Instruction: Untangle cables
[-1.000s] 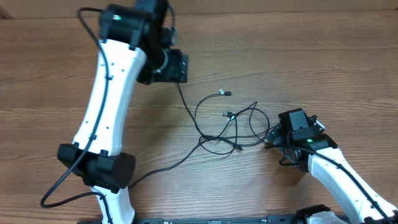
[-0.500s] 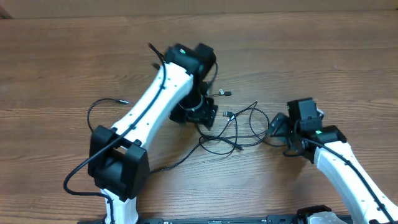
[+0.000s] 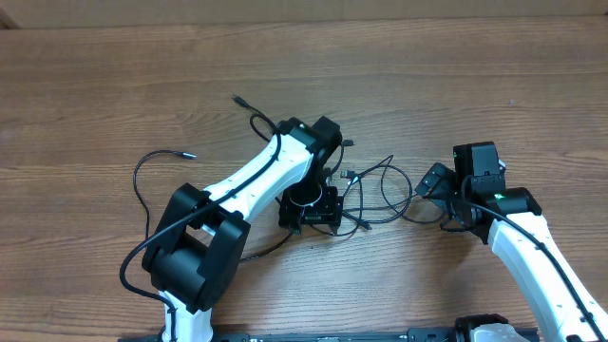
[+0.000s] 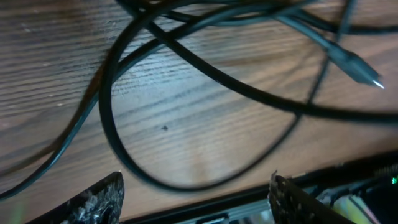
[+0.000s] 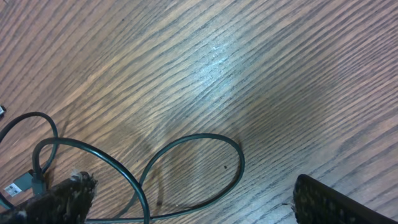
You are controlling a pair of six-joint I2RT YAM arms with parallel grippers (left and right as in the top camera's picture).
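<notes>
The cables [image 3: 366, 195] lie as thin black loops tangled at the table's centre. My left gripper [image 3: 309, 217] is open and empty, low over the tangle's left side. In the left wrist view its jaws [image 4: 196, 190] are wide apart, with crossing cable loops [image 4: 186, 68] and a silver-tipped plug [image 4: 360, 70] just ahead. My right gripper [image 3: 429, 190] is open at the tangle's right end. In the right wrist view one cable loop [image 5: 205, 140] lies on the wood between its spread jaws [image 5: 193, 199], untouched.
A separate black cable [image 3: 142, 176] curves at the left with a plug end [image 3: 188, 154]. Another thin plug end [image 3: 237, 99] lies behind the left arm's elbow. A cable strand [image 3: 256, 252] runs toward the left arm's base. The table is brown wood.
My left arm has swung from the far left back down onto the tangle, and its gripper now hangs open over the cables. My right gripper has shifted slightly right and farther back.
</notes>
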